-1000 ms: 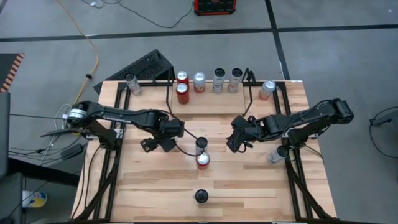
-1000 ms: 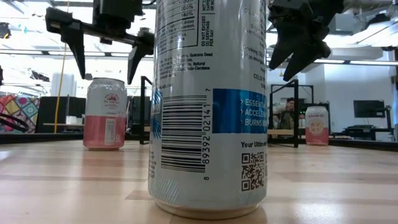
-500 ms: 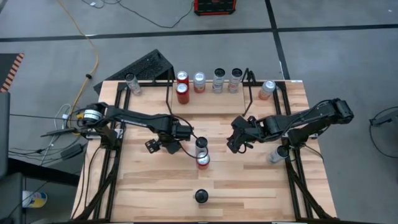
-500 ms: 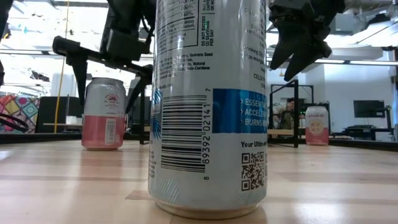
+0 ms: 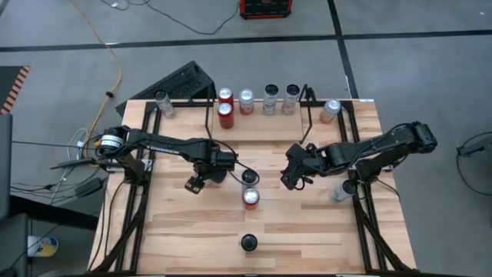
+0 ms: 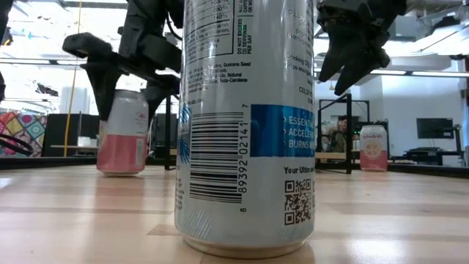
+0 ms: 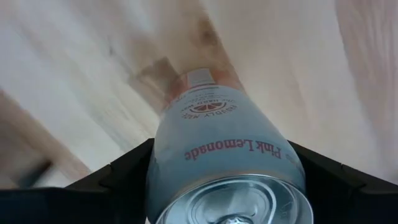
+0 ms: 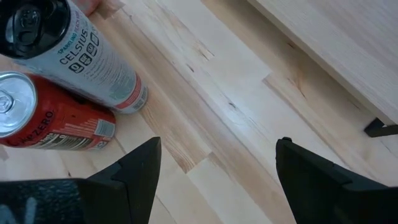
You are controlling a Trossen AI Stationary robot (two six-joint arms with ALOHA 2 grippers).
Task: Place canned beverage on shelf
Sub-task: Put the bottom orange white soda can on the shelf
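Table front, 6 o'clock on pale wooden table [image 5: 307,231]: tall silver-and-blue drink can with black top [image 5: 248,242], upright, untouched.

Centre: short red soda can [image 5: 250,198], with slim white Celsius can with black lid [image 5: 250,178] just beside it at 12 o'clock. Both standing, not gripped.

Just off that pair at 9 o'clock: left gripper [image 6: 130,92], down over pale pink-and-white lemonade can [image 7: 224,155]. Dark fingers against both sides of the body, just under the silver rim. Reads as clamped on. Can leaning in low view, base at the tabletop, so not clearly lifted. Hidden under the gripper in high view.

At 3 o'clock of centre: right gripper [image 8: 219,146], hovering above bare wood, fingers spread, nothing between them. Waiting.

Far edge, 12 o'clock: low pale wooden shelf with black rods at its sides, carrying a row of red and silver cans. Free slot not clear from here.

Step in hand, by judgement: grasp on the lemonade can, transfer not begun.

Next move: confirm firm grip, lift straight up to take out the lean, clear the Celsius can alongside, carry toward 12 o'clock, lower upright into an open spot on the shelf. Risk: tilted can slipping or clipping shelved cans.
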